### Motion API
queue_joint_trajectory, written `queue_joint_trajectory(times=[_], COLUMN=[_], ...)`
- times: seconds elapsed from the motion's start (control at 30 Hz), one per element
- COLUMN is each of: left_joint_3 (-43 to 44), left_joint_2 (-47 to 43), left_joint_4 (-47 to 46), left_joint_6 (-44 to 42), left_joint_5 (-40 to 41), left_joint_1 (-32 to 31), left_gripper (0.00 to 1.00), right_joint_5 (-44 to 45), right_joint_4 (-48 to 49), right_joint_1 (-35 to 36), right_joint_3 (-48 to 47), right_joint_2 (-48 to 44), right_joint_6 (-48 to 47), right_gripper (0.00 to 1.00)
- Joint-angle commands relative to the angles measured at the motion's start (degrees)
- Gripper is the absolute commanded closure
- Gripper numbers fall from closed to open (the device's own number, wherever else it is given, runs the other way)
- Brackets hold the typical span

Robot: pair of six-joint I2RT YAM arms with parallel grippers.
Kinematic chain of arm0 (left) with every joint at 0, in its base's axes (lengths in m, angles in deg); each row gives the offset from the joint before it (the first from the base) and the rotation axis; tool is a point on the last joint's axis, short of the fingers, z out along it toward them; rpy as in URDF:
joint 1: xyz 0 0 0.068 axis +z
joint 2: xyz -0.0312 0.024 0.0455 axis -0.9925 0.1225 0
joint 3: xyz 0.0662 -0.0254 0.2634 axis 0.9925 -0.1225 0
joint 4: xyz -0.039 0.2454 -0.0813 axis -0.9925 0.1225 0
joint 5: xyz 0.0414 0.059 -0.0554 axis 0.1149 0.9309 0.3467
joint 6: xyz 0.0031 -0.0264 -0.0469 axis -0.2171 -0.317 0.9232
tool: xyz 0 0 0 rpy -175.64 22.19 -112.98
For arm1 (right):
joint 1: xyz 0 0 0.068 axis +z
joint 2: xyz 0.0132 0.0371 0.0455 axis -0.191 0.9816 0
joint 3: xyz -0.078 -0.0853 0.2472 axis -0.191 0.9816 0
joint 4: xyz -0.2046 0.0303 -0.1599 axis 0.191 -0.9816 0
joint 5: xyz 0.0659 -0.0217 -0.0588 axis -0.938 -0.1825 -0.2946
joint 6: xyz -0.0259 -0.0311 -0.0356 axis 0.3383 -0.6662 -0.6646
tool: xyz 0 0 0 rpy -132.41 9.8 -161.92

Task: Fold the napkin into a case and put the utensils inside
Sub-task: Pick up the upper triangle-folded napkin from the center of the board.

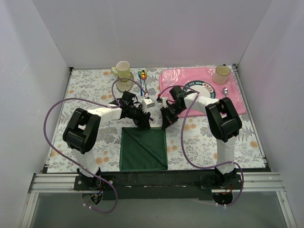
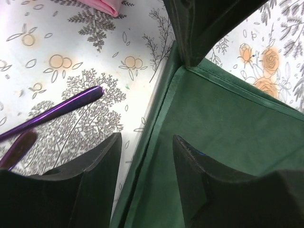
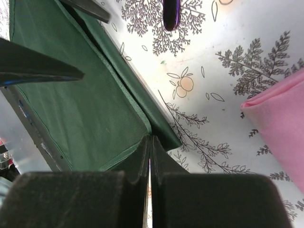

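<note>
The desk point(image 1: 85, 90) has a flowery cover. A pink placemat point(image 1: 187, 81) lies at the far right. The green napkin point(image 1: 143, 148) lies folded in the near middle. The right fingers point(image 3: 150, 148) are squeezed tight on its far edge. The left fingers point(image 2: 146, 159) are spread apart over that edge and hold nothing. The purple utensils point(image 2: 57, 110) lie on the desk just beside it.

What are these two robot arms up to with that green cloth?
They are folding the dark green napkin, which lies partly folded near the front of the table. The right claw is pinched shut at a far corner of it, apparently gripping the cloth. The left claw is open, straddling the far edge. Two purple utensil handles lie on the table just beside the cloth, not yet tucked in.
</note>
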Motion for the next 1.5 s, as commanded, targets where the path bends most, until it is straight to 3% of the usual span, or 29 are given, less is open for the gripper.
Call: queue_joint_trajectory(times=[0.0, 0.2, 0.4, 0.53, 0.67, 0.97, 1.17, 1.33, 1.47], left_joint_3=[1.78, 0.64, -0.86, -2.00, -3.49, -7.10, -7.98, -8.33, -8.77], left_joint_2=[1.36, 2.42, 1.54, 0.23, -1.27, -6.10, -7.51, -8.12, -8.56], left_joint_4=[-1.73, -2.00, -2.87, -4.01, -4.89, -8.06, -8.68, -9.03, -9.46], left_joint_6=[-2.87, -3.84, -4.89, -4.98, -5.42, -7.53, -8.15, -8.15, -8.41], left_joint_5=[-0.18, -0.01, 0.34, 0.17, -0.10, 0.16, -0.01, -0.01, -0.10], left_joint_1=[-1.44, -2.59, -2.68, -2.68, -2.76, -3.46, -3.47, -3.56, -3.55], left_gripper=[0.55, 0.65, 0.81, 0.92, 1.00, 1.00, 1.00, 1.00, 1.00], right_joint_5=[-0.71, -0.80, -1.50, -2.91, -3.87, -6.69, -9.67, -13.28, -14.60], right_joint_4=[0.30, 0.65, -0.49, -0.58, -1.37, -1.29, -2.34, -3.83, -3.74], right_joint_1=[-0.05, -0.05, -0.40, -2.16, -3.74, -3.57, -2.16, -0.93, -0.58], right_joint_3=[0.92, 1.09, -0.57, -1.80, -3.47, -5.76, -7.60, -6.47, -4.18], right_joint_2=[-2.03, -2.03, -2.38, -3.88, -4.50, -1.25, 1.83, 3.24, 3.24], right_joint_6=[-0.38, -0.11, -0.20, -0.81, -2.74, -4.33, -6.70, -9.51, -10.57], right_gripper=[0.99, 0.99, 0.99, 0.82, 0.55, 0.13, 0.11, 0.25, 0.26])
